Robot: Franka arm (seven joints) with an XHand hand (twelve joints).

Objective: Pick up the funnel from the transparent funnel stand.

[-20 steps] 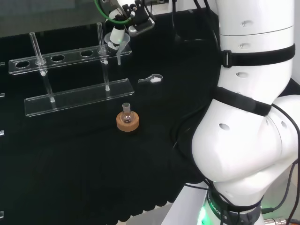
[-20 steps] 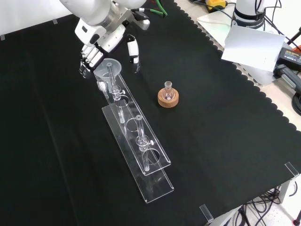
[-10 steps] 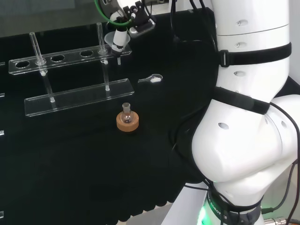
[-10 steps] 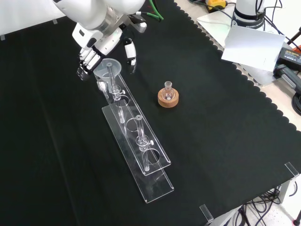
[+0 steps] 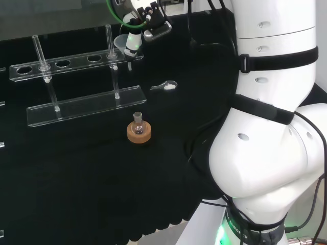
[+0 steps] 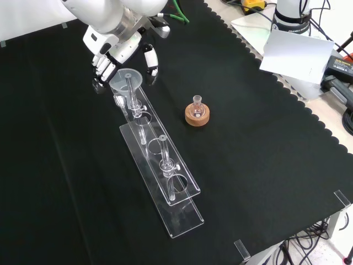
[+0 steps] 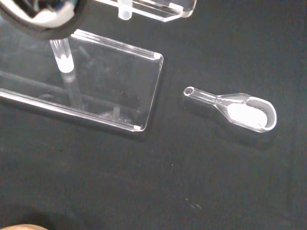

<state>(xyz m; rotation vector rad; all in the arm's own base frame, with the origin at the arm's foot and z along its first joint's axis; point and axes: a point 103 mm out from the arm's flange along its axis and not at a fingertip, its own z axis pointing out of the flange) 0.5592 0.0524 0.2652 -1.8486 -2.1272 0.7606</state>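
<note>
My head camera sits behind and above my base, looking over my own white links across the bench [image 5: 76, 168] toward its far edge. The front camera faces me from the opposite side, high up, looking down on the cloth to its scalloped edge. Both take in the transparent funnel stand [image 5: 84, 104] [image 6: 165, 187] and the small flask on its cork ring [image 5: 138, 130] [image 6: 197, 112]. My wrist camera hangs close over the stand's base plate end [image 7: 120, 91] and a clear scoop [image 7: 237, 107].
</note>
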